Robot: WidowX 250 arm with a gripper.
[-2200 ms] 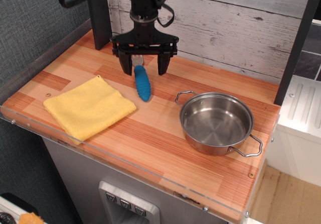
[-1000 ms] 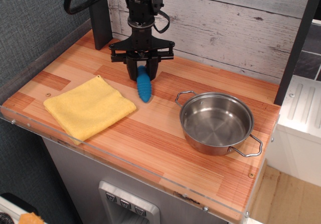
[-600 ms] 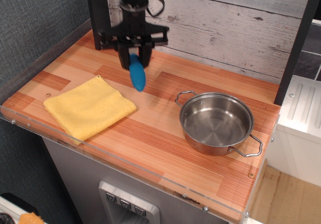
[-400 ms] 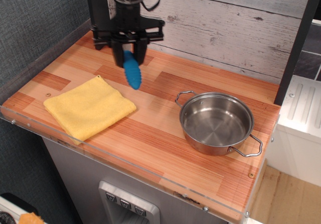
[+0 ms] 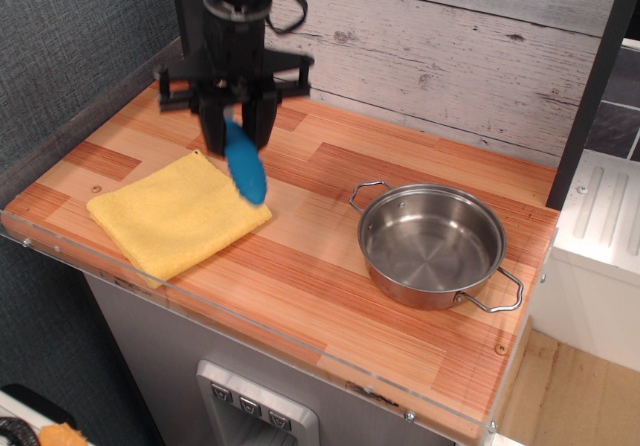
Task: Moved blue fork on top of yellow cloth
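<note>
The blue fork point(image 5: 245, 169) hangs handle-down from my gripper point(image 5: 236, 126), which is shut on its upper end; the grey tines are hidden between the fingers. The fork is lifted off the table and hangs over the right edge of the yellow cloth point(image 5: 175, 216). The cloth lies flat on the left front part of the wooden tabletop point(image 5: 320, 266), nothing on it.
A steel pot point(image 5: 432, 244) with two handles stands at the right. A black post point(image 5: 197, 16) rises behind the gripper. A white plank wall point(image 5: 450, 36) runs along the back. A clear plastic rim point(image 5: 240, 321) edges the table front.
The gripper closed on the fork lying on the table, lifted it, and carried it left and toward the front, from beside the cloth to over its right edge.
</note>
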